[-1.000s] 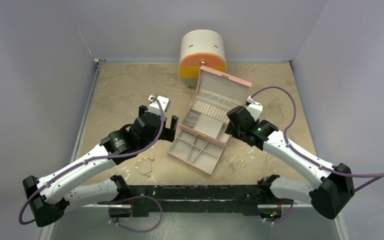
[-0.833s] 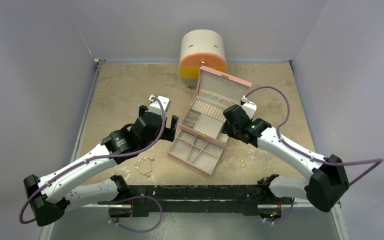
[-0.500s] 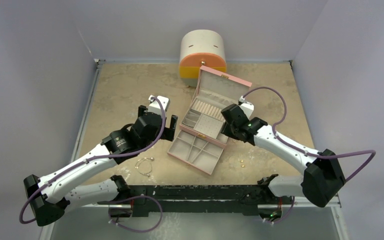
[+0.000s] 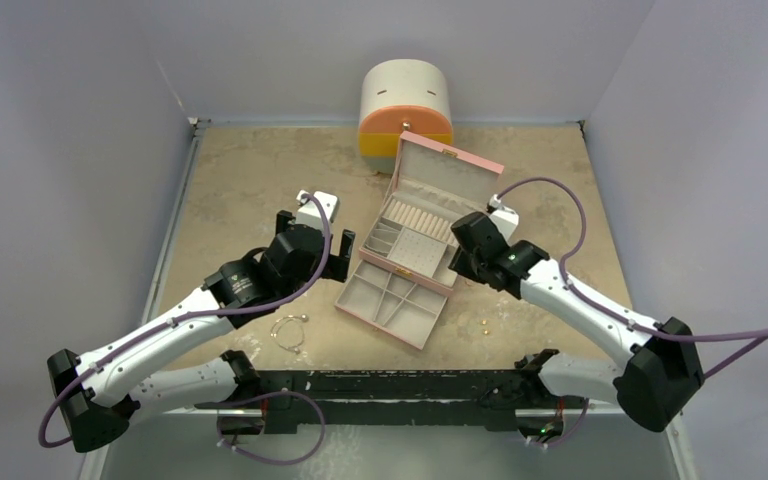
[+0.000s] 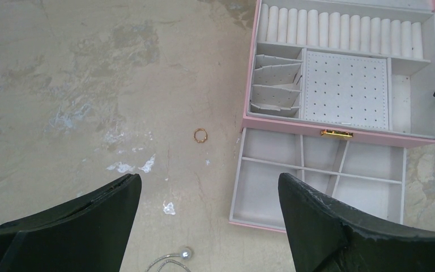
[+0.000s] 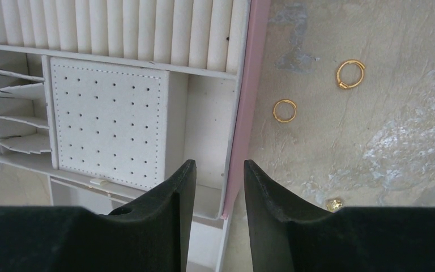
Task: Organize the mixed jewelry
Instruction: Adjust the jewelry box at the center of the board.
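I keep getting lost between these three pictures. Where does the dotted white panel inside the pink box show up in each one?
Top external: the dotted panel lies mid-picture, inside the open pink box, between the two arms.
Left wrist: upper right.
Right wrist: left of centre.
Shared landmark: the row of white ring rolls bordering the panel, visible in all three views.

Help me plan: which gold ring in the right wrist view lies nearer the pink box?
The smaller ring, close beside the pink box; the larger ring lies farther.
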`<action>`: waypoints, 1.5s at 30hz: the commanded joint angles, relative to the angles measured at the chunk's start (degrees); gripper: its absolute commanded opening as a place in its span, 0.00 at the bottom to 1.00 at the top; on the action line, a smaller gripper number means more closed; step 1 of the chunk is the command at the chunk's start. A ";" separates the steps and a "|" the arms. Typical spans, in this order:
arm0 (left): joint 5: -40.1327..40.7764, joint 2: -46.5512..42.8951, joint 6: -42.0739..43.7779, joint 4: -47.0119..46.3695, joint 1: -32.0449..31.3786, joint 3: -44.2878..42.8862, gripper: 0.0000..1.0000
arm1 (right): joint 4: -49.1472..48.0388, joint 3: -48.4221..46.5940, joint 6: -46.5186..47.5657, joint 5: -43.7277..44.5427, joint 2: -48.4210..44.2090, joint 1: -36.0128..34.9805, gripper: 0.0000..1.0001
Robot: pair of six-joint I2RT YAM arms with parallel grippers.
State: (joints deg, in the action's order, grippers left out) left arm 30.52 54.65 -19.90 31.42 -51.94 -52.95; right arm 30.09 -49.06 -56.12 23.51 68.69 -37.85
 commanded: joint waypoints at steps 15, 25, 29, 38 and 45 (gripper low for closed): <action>1.92 -0.10 0.41 -0.66 -0.35 -2.68 0.90 | -2.81 0.81 -1.37 0.27 4.88 0.00 0.38; 2.19 0.28 0.39 -0.57 -0.32 -2.63 0.90 | -2.87 0.53 -0.03 0.07 4.88 -0.01 0.15; 2.33 0.54 0.38 -0.42 -0.35 -2.63 0.90 | -2.67 0.06 1.40 -0.01 5.30 0.05 0.01; 2.57 0.54 0.33 -0.45 -0.35 -2.68 0.90 | -3.69 -1.63 9.47 -0.73 6.06 0.05 0.00; 2.78 0.20 0.26 -0.39 -0.35 -2.61 0.90 | -5.23 -3.63 17.31 -2.86 7.15 0.05 0.00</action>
State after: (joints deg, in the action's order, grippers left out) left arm 31.88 55.40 -19.90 32.08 -51.94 -53.04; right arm 28.80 -49.19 -46.39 22.17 74.87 -37.80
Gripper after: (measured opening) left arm 0.899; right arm 0.023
